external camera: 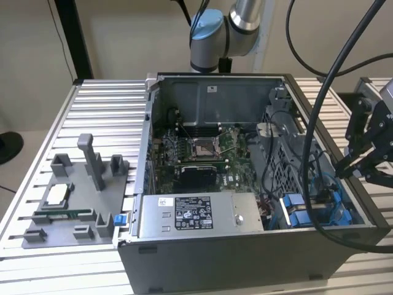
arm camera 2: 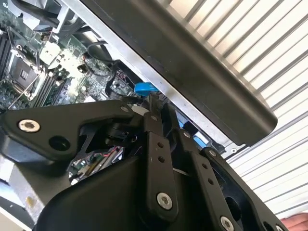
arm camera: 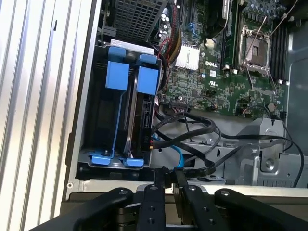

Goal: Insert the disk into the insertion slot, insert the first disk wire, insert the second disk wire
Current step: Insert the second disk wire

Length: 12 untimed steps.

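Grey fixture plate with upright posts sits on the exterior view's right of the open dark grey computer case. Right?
No: the exterior view shows the grey fixture plate with upright posts on the exterior view's left of the open dark grey computer case.

Soft, even room light fills the exterior view. The ribbed surface [external camera: 104, 104] looks pale and a little washed out, while the inside of the computer case [external camera: 245, 252] is dimmer, its near wall in shade. The black cables [external camera: 312, 153] close to that camera look soft. In both wrist views my tool [arm camera 2: 153, 108] [arm camera: 166, 173] is dark but sharp up close, and the surface ribs beyond it glare almost white. The drive bay [arm camera: 96, 125] lies in deep shadow.
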Motion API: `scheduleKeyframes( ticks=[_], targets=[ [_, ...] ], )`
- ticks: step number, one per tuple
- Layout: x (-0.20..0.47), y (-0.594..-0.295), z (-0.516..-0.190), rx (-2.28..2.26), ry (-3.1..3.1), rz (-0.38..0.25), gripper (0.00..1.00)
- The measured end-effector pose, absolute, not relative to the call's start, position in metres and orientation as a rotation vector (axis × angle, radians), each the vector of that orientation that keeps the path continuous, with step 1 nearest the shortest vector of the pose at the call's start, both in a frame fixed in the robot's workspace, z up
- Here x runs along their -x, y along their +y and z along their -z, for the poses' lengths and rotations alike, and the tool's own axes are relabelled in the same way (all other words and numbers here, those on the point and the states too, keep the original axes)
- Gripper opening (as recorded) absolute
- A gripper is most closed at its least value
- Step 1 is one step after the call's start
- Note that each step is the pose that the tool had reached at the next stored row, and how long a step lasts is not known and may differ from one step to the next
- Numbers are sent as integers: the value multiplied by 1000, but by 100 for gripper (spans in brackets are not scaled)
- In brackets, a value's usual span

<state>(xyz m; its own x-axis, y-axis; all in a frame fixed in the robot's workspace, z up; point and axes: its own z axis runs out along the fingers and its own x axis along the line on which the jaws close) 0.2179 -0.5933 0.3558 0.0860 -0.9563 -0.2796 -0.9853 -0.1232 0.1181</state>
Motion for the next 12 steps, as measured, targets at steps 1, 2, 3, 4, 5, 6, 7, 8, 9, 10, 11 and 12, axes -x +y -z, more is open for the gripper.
scheduleKeyframes(
  ticks=[1, 2, 3, 4, 5, 6, 7, 8, 9, 10, 11, 12],
  targets=[
    [-218, -593, -356, 2239, 2010, -442, 0],
    [-218, -593, -356, 2239, 2010, -442, 0],
    [-218, -593, -356, 2239, 2010, -443, 0],
    [-218, -593, -356, 2239, 2010, -443, 0],
    [-218, -593, -356, 2239, 2010, -443, 0],
    [-218, -593, -356, 2239, 2010, -443, 0],
    [-218, -593, -356, 2239, 2010, -443, 0],
    [-217, -593, -356, 2238, 2010, -443, 0],
    [-216, -593, -357, 2238, 2010, -443, 0],
    [-215, -593, -358, 2239, 2010, -443, 0],
    [-213, -593, -359, 2238, 2010, -443, 0],
    [-211, -593, -360, 2238, 2010, -442, 0]
  ],
)
